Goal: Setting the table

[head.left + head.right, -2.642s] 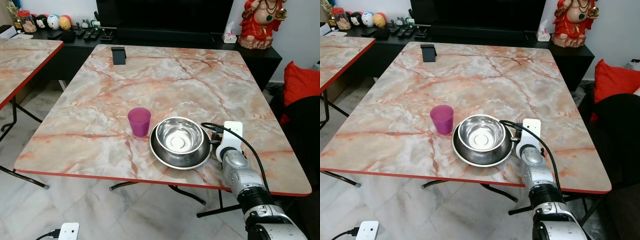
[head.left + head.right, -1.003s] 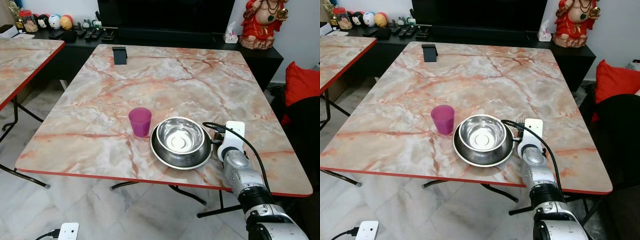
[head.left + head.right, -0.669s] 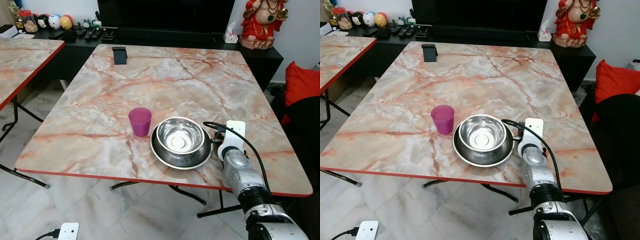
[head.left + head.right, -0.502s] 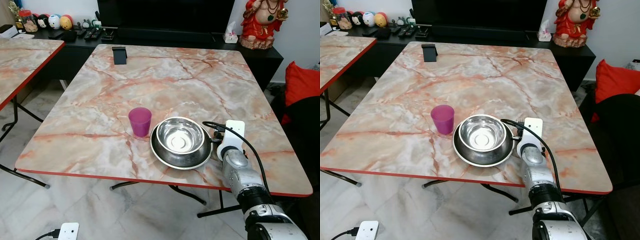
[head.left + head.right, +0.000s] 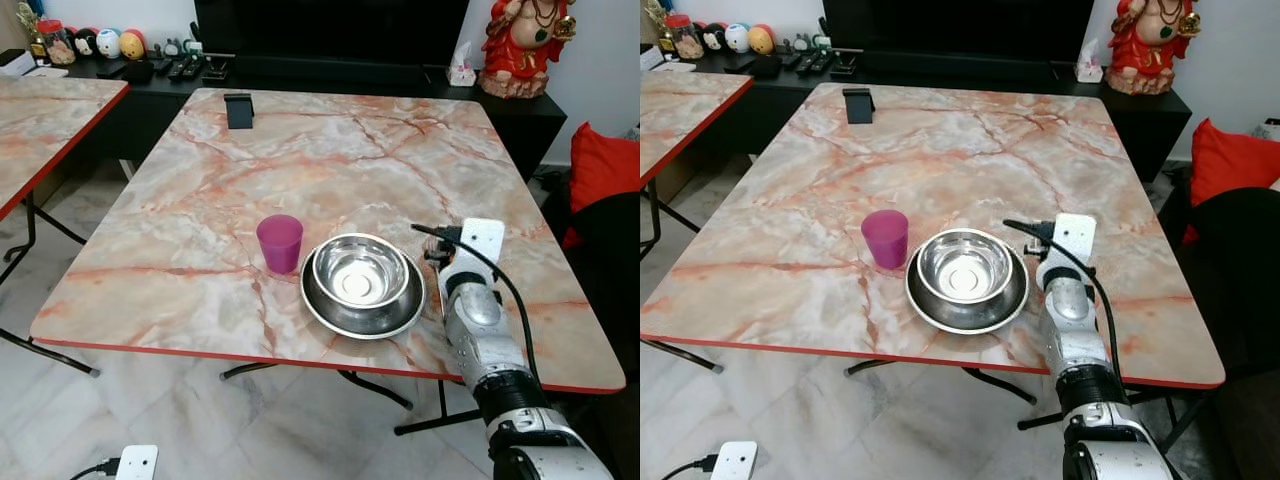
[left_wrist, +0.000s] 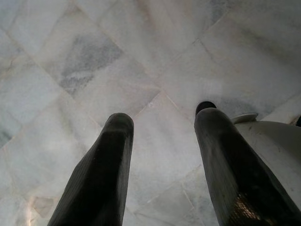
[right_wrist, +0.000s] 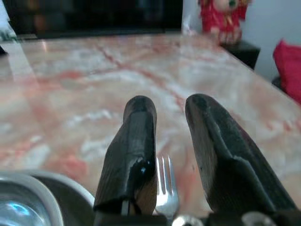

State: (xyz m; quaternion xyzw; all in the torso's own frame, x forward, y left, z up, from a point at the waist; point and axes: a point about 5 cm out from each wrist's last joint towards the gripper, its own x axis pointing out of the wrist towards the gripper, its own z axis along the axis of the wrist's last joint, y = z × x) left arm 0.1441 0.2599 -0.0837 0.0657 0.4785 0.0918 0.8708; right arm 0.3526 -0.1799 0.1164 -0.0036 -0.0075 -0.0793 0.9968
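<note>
a: where's the right gripper (image 7: 167, 110) now?

b: above the marble table (image 5: 330, 150), just right of the steel bowl (image 5: 358, 274), which sits inside a wider steel plate (image 5: 335, 312) near the table's near edge. the right arm's wrist has lifted and drawn a little to the right of the plate compared with a moment ago.

a: what are its fingers doing?

b: the two black fingers (image 7: 136, 141) are parted by a narrow gap, and nothing is clamped between them. a fork (image 7: 165, 188) lies on the table below, its tines showing through the gap, just right of the plate's rim. whether a finger touches it, i cannot tell.

a: and the other setting pieces?

b: a purple cup (image 5: 279, 243) stands upright just left of the plate, very close to its rim. a small black stand (image 5: 238, 110) sits at the far left of the table, well apart from them.

a: the left gripper (image 6: 162, 136)?

b: it hangs over the pale tiled floor (image 6: 141, 56), fingers wide apart and holding nothing.

a: anything else around?

b: a second marble table (image 5: 40, 120) to the left, a red figurine (image 5: 520, 45) on the dark cabinet at the far right, and a red cushion (image 5: 603, 165) at the right.
</note>
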